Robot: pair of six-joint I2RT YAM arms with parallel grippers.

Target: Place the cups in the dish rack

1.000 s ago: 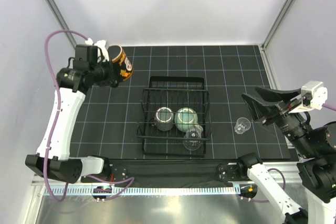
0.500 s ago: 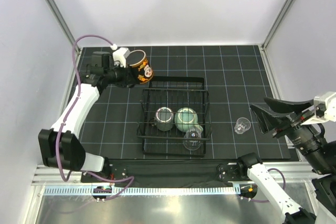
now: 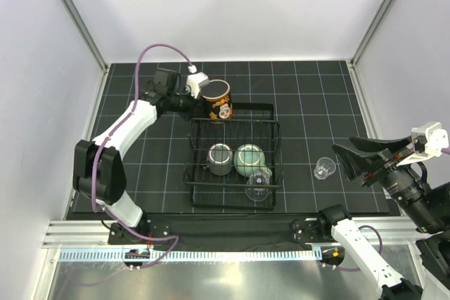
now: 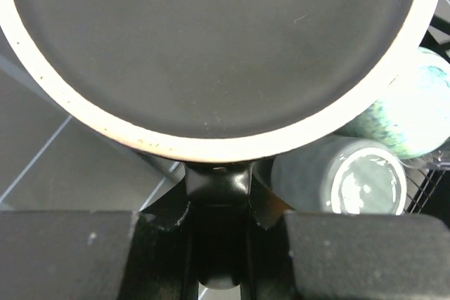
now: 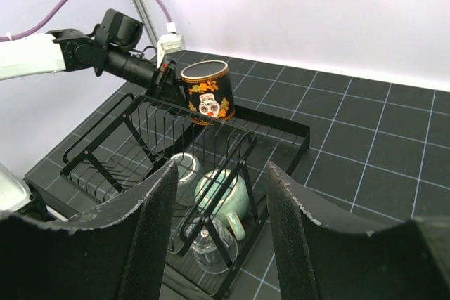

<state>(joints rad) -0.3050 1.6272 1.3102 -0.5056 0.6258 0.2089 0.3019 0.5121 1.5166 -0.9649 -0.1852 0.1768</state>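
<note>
skull cup (image 3: pixel 218 102): hangs over the far rim of the dish rack (image 3: pixel 190 168), not yet inside. its flat dark end with a pale ring faces up, so it looks turned mouth-down, probably so it can drain.
left gripper (image 4: pixel 219 205): pinched on the cup's black handle. holding it there leaves the cup's body free to go down between the wires.
right gripper (image 3: pixel 346 159): spread and holding nothing, high at the right side. it sits well above the loose glass, likely waiting to take it.
loose glass (image 3: pixel 323 168): stands on the table (image 3: pixel 302 89), to the right of the rack and apart from it. this one is yet to be loaded.
dark grey-green mug (image 3: pixel 219 159): in the rack, base up.
speckled pale-green mug (image 3: pixel 248 160): in the rack, just beside the grey-green one.
second glass (image 3: pixel 258 185): in the rack, by the near rim.
free room: the far half of the rack is bare wire, right under the held cup, and is the likely spot for it.
writing: none readable. the skull cup carries a skull and orange ornament print, and i can make out no words or brand.
</note>
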